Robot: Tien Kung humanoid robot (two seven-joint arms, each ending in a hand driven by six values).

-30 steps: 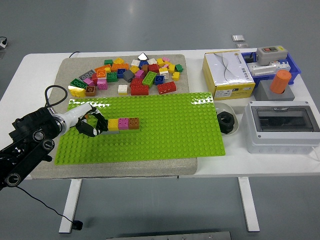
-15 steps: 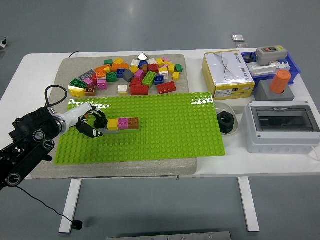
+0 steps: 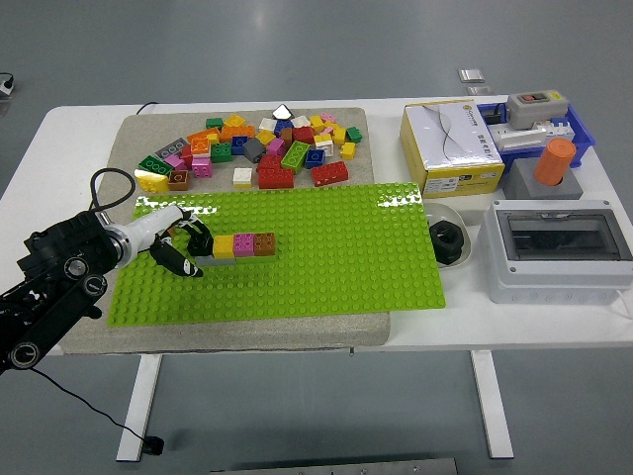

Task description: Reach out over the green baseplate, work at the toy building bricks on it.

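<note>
Head view. You look down over a white table (image 3: 59,134) standing on a grey floor (image 3: 297,40); its near edge runs along the lower part of the picture and two white legs show beneath it. A grey mat (image 3: 138,139) covers the left half of the table and carries the green baseplate (image 3: 316,252), which lies flat and fills most of the mat's near part. On the mat behind the baseplate lies a loose pile of bricks (image 3: 257,148) in many colours. On the baseplate's left part sits a short row of bricks (image 3: 243,245), yellow, pink and brown from left to right, resting on a grey piece.

Your left arm (image 3: 54,287) enters from the lower left, and the left hand (image 3: 183,247) rests over the baseplate just beside the row's yellow end. Its dark fingers (image 3: 186,265) are curled loosely and grasp nothing; whether they touch the row you cannot tell.

On the right half of the table stand a yellow-and-white box (image 3: 450,146), a blue tray (image 3: 579,134) of parts, an orange cylinder (image 3: 556,163) on a grey block, a grey switch box (image 3: 559,252), and a small white dish (image 3: 465,220) holding a black part.
</note>
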